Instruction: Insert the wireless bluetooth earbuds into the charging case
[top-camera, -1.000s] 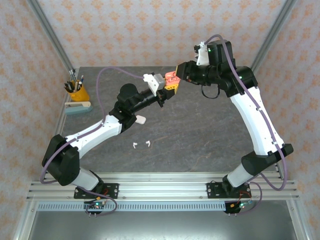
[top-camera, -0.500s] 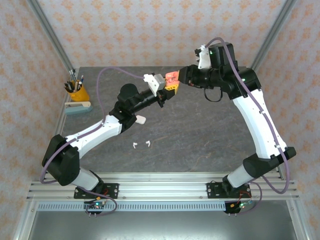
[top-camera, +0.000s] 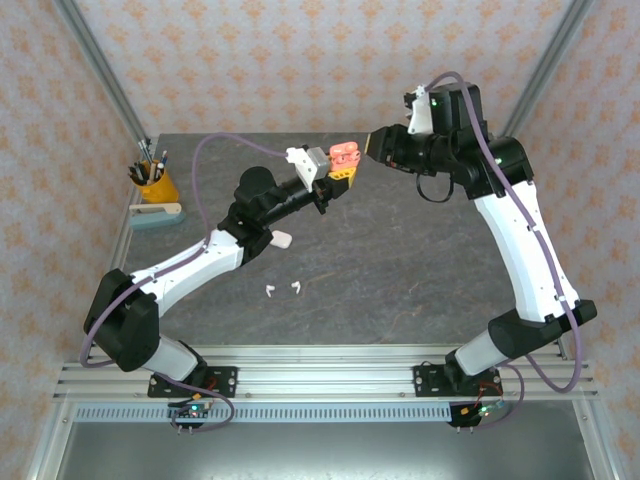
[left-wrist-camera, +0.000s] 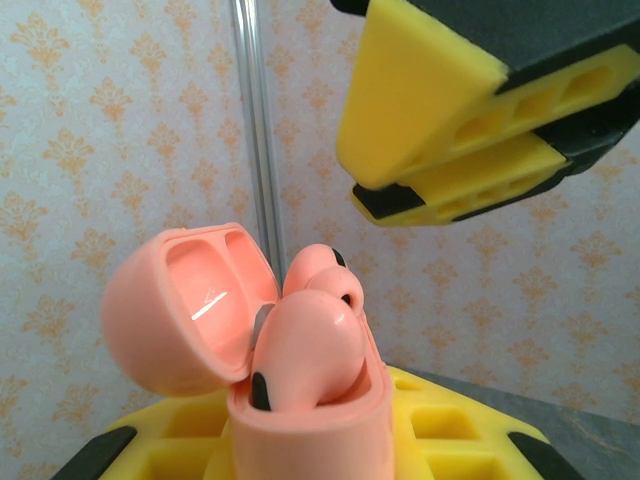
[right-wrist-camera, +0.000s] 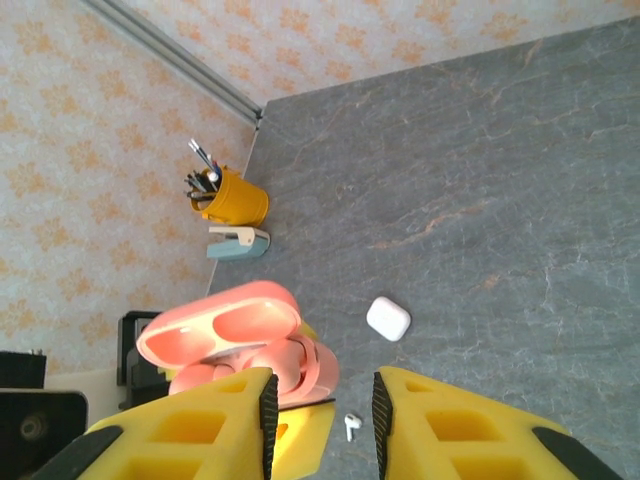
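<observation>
My left gripper (top-camera: 338, 173) is shut on the salmon-pink charging case (top-camera: 344, 154), holding it up above the back of the table. In the left wrist view the case (left-wrist-camera: 300, 425) has its lid (left-wrist-camera: 185, 305) swung open, and two pink earbuds (left-wrist-camera: 305, 350) sit in its wells. My right gripper (top-camera: 378, 146) hangs open just to the right of the case, nothing between its fingers (left-wrist-camera: 430, 100). From the right wrist view the open case (right-wrist-camera: 318, 368) lies left of the gripper (right-wrist-camera: 322, 420). Two white earbuds (top-camera: 271, 291) (top-camera: 296, 287) lie on the table.
A closed white case (top-camera: 282, 239) rests on the table beside the left arm, also visible as the white case (right-wrist-camera: 388, 318). A yellow pen cup (top-camera: 156, 186) and a teal stapler (top-camera: 155, 216) stand at the left edge. Wallpapered walls close in the back and sides.
My right gripper has drawn back to the right, away from the pink case. The left gripper and the case have held still.
</observation>
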